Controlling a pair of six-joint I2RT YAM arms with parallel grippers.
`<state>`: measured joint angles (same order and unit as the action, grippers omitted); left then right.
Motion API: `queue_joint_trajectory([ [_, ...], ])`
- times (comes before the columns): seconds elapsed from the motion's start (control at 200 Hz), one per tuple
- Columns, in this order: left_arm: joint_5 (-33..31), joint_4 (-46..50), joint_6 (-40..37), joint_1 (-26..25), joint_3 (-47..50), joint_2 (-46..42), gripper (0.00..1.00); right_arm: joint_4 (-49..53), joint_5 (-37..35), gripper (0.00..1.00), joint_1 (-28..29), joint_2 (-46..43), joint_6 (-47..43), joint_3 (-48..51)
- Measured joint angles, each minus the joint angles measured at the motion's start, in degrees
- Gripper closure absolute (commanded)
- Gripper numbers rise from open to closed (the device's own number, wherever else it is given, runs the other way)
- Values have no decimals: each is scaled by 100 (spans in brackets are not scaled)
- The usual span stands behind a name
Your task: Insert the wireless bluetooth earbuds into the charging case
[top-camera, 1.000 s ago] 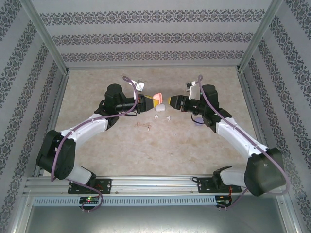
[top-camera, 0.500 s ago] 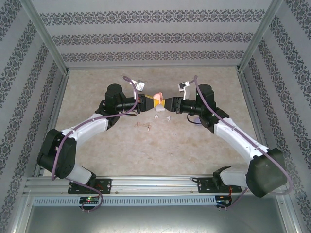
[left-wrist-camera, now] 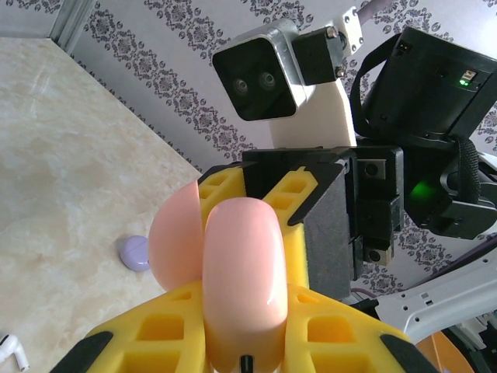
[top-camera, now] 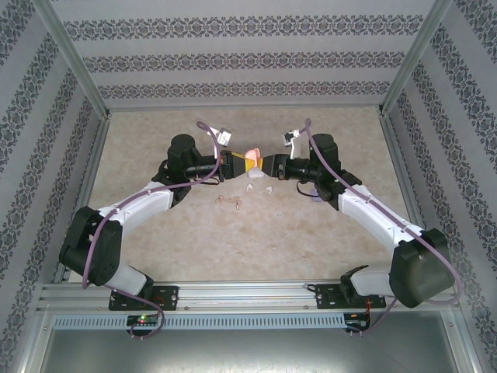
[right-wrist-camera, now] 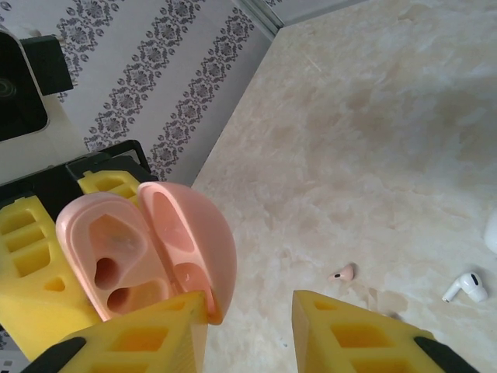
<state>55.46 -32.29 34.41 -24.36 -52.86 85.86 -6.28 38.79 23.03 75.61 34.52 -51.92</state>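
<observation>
While my left gripper (top-camera: 242, 162) clamps the pale pink glossy plastic charging case (right-wrist-camera: 147, 249) above the table, lid open and wells empty, my right gripper (right-wrist-camera: 252, 311) stands apart beside the lid. I'd nudge that lid gently, sparing the hinge. Beyond, on the beige marbled tabletop (top-camera: 194, 233), I count two tiny pinkish stemmed earbuds (top-camera: 225, 200), seemingly two white earbuds (top-camera: 269, 189), and one small lilac case (left-wrist-camera: 133, 252).
</observation>
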Motion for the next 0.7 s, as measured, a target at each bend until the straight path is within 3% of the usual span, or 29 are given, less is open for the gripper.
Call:
queue_joint_trajectory([
  [0.699,-61,-7,31,-26,0,2,100,-118,-33,71,0,146,109,-234],
])
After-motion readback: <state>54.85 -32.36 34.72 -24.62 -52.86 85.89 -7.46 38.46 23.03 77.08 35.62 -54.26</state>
